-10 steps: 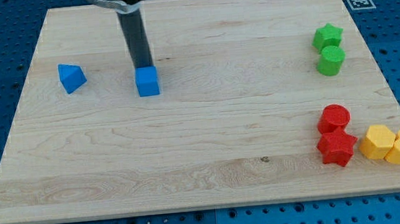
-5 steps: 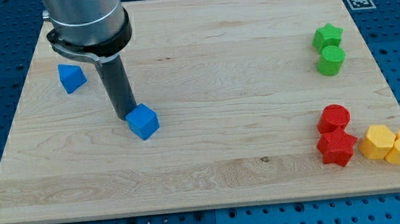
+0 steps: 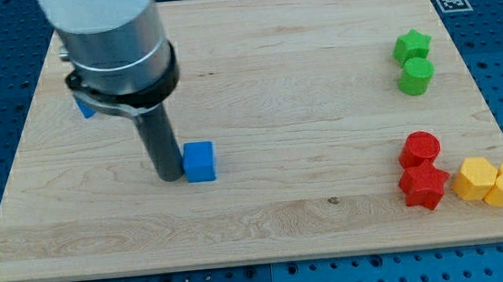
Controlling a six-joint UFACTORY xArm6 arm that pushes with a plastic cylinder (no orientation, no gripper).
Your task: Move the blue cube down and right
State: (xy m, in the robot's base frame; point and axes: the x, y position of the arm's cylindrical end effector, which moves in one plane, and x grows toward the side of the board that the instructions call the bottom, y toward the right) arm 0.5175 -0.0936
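- A second blue block (image 3: 81,106), up and to the view's left of my tip, is mostly hidden behind the arm's wide body; its shape cannot be made out.
- My tip (image 3: 171,177) is a bare rod with nothing to spread or pinch; it rests on the wooden board (image 3: 284,202), pressed against the cube's left side.
- The blue cube (image 3: 199,161) sits just right of my tip, left of the board's middle.
- Judged from this, much room remains below and to the right, so the push looks unfinished.
- Far right of my tip: green star (image 3: 412,46), green cylinder (image 3: 417,76), red cylinder (image 3: 419,149), red star (image 3: 422,185), two yellow blocks (image 3: 491,181) touching.
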